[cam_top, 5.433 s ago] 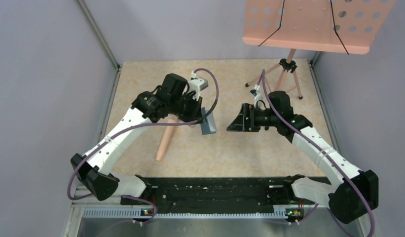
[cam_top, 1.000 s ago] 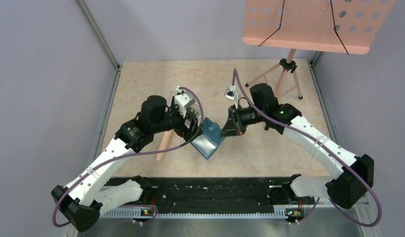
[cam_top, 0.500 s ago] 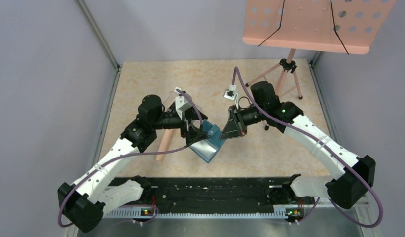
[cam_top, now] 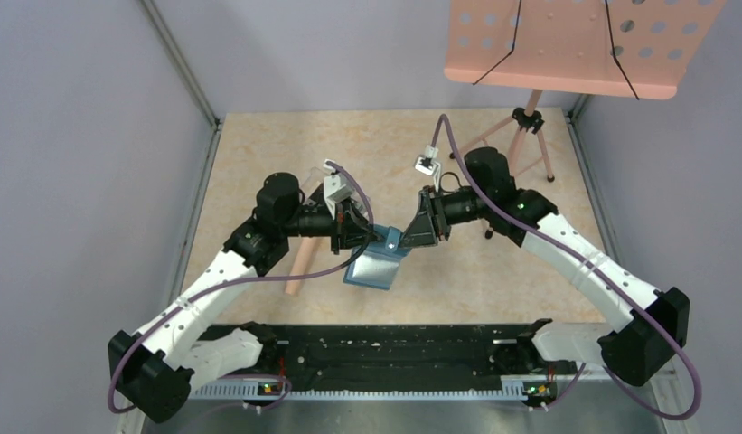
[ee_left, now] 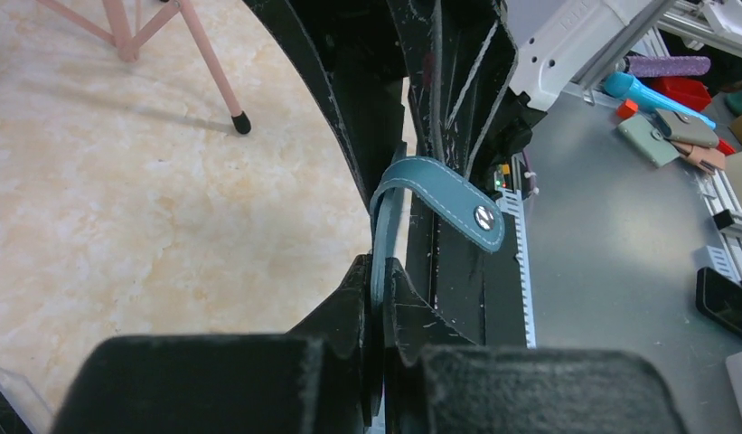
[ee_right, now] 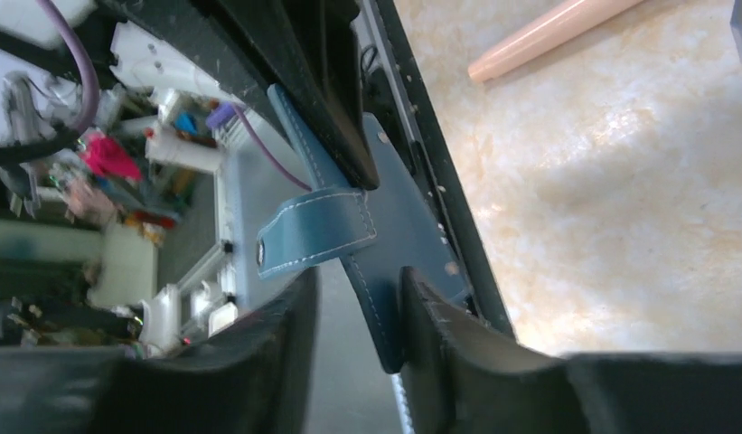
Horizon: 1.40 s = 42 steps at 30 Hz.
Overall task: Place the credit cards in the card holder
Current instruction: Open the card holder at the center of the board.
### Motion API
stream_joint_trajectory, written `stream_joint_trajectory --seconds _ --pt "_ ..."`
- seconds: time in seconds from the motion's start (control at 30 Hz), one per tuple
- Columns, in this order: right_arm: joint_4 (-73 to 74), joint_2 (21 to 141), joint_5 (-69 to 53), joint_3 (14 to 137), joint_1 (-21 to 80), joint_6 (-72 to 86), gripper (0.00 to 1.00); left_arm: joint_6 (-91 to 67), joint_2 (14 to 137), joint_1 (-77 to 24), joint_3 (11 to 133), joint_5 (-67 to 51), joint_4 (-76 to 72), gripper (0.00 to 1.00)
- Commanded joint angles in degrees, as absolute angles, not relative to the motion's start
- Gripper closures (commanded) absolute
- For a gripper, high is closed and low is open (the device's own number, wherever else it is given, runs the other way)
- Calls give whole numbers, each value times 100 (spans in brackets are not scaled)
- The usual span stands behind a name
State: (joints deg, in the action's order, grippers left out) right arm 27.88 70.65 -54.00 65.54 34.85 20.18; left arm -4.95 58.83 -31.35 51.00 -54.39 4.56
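Since half a second ago, card holder [cam_top: 376,265] has swung from a tilted diamond to nearly level, pale inner face up. Left fingers [ee_left: 346,306]: clenched on one panel's edge. Right fingers [ee_right: 439,336]: spread, straddling the opposite panel, a gap on one side, not gripping. Holder hangs between both arms, apparently raised off the desk [cam_top: 493,271]. Handling, by judgement: light, soft, prone to flex and fold shut; take it by a stitched edge, away from the pocket mouth. Strap [ee_left: 439,190] and snap stud [ee_left: 483,215] show in wrist and top views; the top view alone shows the open face. Credit cards: none in view.
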Motion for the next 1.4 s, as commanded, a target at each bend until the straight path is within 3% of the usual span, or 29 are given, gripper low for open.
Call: stream_joint_trajectory --seconds 0.0,0.13,0.4,0.6,0.9,1.03,1.17,1.23,1.27,1.3,1.37 --pt "1340 6550 -5365 6085 3196 2945 53 -939 5634 -3152 5107 -5072 60 100" --pt "-58 6290 -5573 5461 3031 3870 36 -1479 5530 -3151 4955 -4940 -479 100" --pt "-951 6368 -5709 5220 3031 4248 37 -2458 5434 -3148 4572 -4860 -1548 100" --pt "-1358 6544 -5796 5194 3032 4536 62 -2664 5439 -3148 4513 -4780 -1745 100" --pt "-1561 6676 -5879 5092 3180 4531 59 -2774 5381 -3147 4483 -4696 -1882 100" --pt "-2069 6675 -5889 4965 3257 4848 63 -2824 5377 -3155 4464 -4668 -1907 100" --pt "-2135 6731 -5911 5043 3285 4929 94 -2848 5369 -3151 4424 -4630 -1890 100" --pt "-1995 6749 -5904 5098 3287 4840 100 -2807 5358 -3154 4415 -4524 -1842 99" --pt "-1887 6764 -5888 5131 3287 4775 100 -2762 5337 -3154 4417 -4415 -1781 93" --pt "-1726 6764 -5863 5185 3292 4631 100 -2696 5315 -3149 4428 -4314 -1699 80" --pt "-1295 6756 -5727 5298 3287 4356 100 -2480 5267 -3151 4457 -4043 -1439 43"
